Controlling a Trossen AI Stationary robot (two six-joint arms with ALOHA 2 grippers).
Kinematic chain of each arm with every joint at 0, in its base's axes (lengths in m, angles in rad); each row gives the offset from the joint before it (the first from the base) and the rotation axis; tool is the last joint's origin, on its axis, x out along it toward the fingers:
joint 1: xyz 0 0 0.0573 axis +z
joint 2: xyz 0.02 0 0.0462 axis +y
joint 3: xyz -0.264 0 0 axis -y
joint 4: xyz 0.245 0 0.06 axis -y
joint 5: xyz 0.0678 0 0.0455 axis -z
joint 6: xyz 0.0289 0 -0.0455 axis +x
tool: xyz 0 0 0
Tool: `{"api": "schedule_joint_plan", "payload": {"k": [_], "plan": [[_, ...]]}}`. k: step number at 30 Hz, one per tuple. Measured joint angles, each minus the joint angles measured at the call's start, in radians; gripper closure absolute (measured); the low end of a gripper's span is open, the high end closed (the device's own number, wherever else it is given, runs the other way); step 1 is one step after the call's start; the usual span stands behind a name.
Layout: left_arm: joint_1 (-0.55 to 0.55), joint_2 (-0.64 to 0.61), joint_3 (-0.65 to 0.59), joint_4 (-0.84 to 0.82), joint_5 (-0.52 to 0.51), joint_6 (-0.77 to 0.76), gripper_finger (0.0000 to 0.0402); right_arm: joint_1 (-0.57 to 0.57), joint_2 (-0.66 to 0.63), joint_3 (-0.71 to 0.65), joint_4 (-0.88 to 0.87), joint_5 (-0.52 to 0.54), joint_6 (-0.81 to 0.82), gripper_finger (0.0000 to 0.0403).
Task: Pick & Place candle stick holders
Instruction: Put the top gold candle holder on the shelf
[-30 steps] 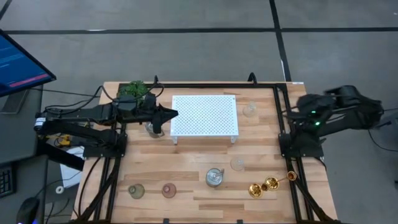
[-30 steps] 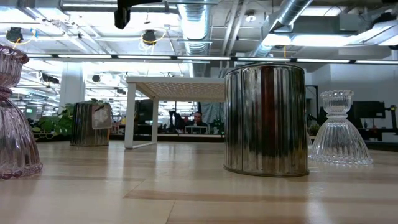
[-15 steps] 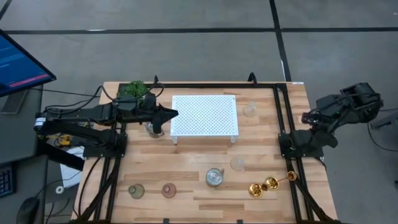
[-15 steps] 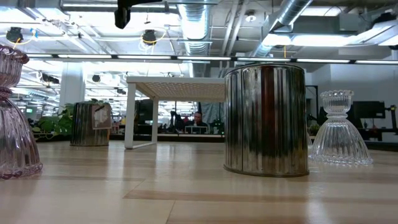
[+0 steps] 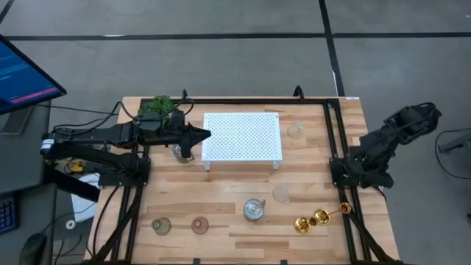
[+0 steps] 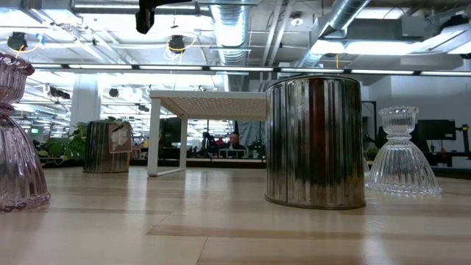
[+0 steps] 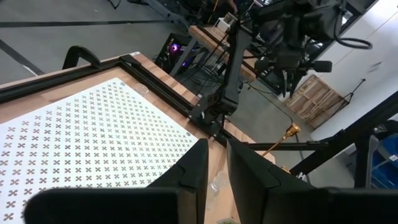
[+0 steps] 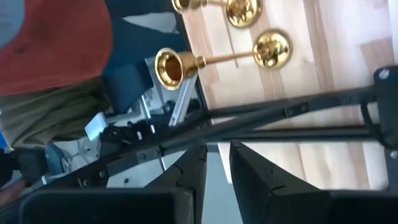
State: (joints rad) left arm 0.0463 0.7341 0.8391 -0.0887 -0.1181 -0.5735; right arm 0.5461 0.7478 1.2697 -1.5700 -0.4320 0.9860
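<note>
- At the far left of the desk [image 5: 221,184], the left gripper [image 5: 193,140] hovers beside the white perforated stand [image 5: 242,137], directly over a silvery cup [image 5: 180,154] that stands at the stand's left edge; its jaws show only a narrow slit between them and pinch nothing.
- Off the desk's right edge, the right arm is folded up over the floor, and the right gripper [image 8: 216,163] looks down on the frame rails; its jaws are nearly pressed together, with nothing between them.
- Near the front right corner, three gold holders [image 5: 318,218] lie close together; the tall slender one [image 8: 214,59] stands upright, its flared cup at the top.
- A second silvery cup [image 5: 254,210] stands near the front centre, with a clear glass holder [image 5: 280,194] just beside it to the right.
- Another clear glass holder [image 5: 296,131] stands just to the right of the stand, towards the back.
- Along the front left, the greenish holder [image 5: 161,225] and the pinkish holder [image 5: 199,224] stand near each other, upright.
- A green leafy plant [image 5: 159,106] sits at the back left corner.
</note>
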Motion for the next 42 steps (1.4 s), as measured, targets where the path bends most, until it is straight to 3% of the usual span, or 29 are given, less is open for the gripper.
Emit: {"api": "schedule_joint_plan", "payload": {"k": [7, 14, 17, 28, 34, 42], "plan": [[0.000, 0.000, 0.000, 0.000, 0.000, 0.000, 0.0344, 0.031, 0.087, 0.051, 0.016, 0.038, -0.006, 0.0347], [0.000, 0.000, 0.000, 0.004, 0.000, 0.000, 0.0344, 0.030, 0.259, 0.301, 0.001, 0.212, -0.167, 0.0397], [0.000, 0.000, 0.000, 0.005, 0.000, 0.000, 0.0344, 0.031, 0.336, 0.390, 0.003, 0.279, -0.185, 0.0395], [0.000, 0.000, 0.000, 0.007, 0.000, 0.000, 0.0344, 0.167, 0.454, 0.393, 0.000, 0.242, -0.200, 0.0401], [0.000, 0.000, 0.000, 0.007, 0.000, 0.000, 0.0344, 0.179, 0.441, 0.394, -0.001, 0.189, -0.125, 0.0366], [0.000, 0.000, 0.000, 0.007, 0.000, 0.058, 0.0333, 0.161, 0.437, 0.394, -0.001, 0.110, -0.069, 0.0248]]}}
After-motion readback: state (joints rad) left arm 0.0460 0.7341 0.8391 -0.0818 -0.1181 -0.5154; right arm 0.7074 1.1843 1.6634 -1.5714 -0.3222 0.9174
